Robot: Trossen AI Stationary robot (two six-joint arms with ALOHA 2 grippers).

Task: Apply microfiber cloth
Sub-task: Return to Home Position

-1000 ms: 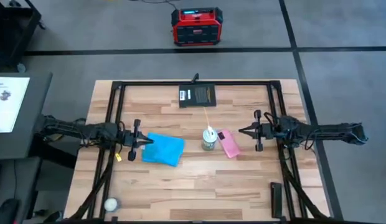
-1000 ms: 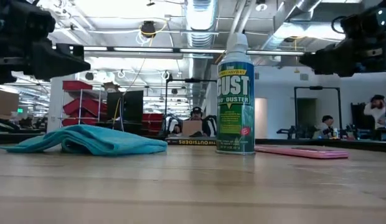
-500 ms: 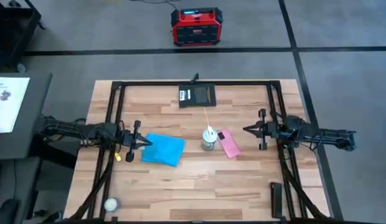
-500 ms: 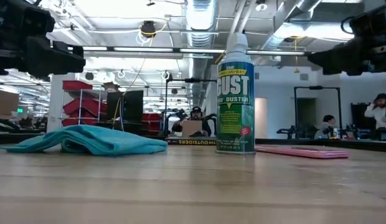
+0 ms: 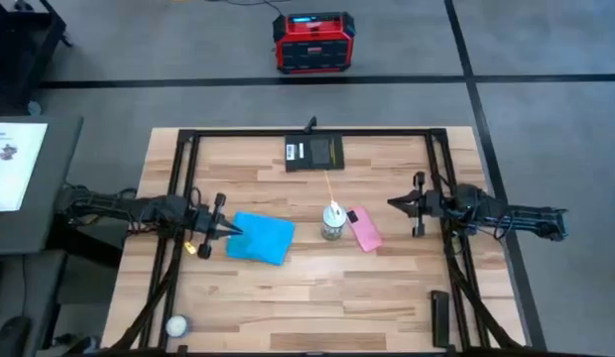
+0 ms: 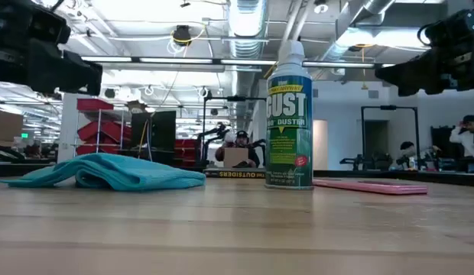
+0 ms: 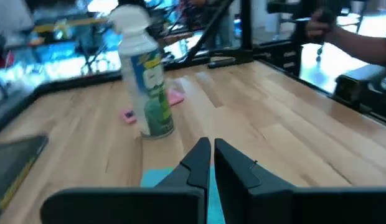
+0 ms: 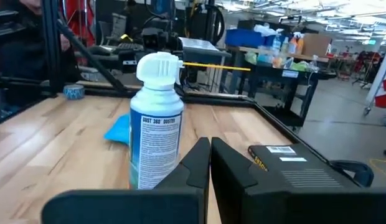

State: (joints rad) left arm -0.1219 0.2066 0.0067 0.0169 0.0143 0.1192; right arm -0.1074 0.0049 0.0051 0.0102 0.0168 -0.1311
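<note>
We have wooden table [image 5: 387,297] under both arms. Left gripper [image 5: 231,229] hangs raised over left edge of microfiber cloth [image 5: 260,238], fingers pressed together, nothing held. Right gripper [image 5: 392,205] raised at table's right side, apart from everything, fingers likewise pressed together, empty. We spot cloth lying loosely folded, left of centre. Black book [image 5: 314,153] flat at far edge. Spray can [image 5: 333,224] upright mid-table. Pink phone [image 5: 364,230] flat just right of can.

Both arms reach in over the worktop's [image 5: 288,297] left and right edges; left tool [image 5: 230,230] and right tool [image 5: 392,205] closed, empty.
</note>
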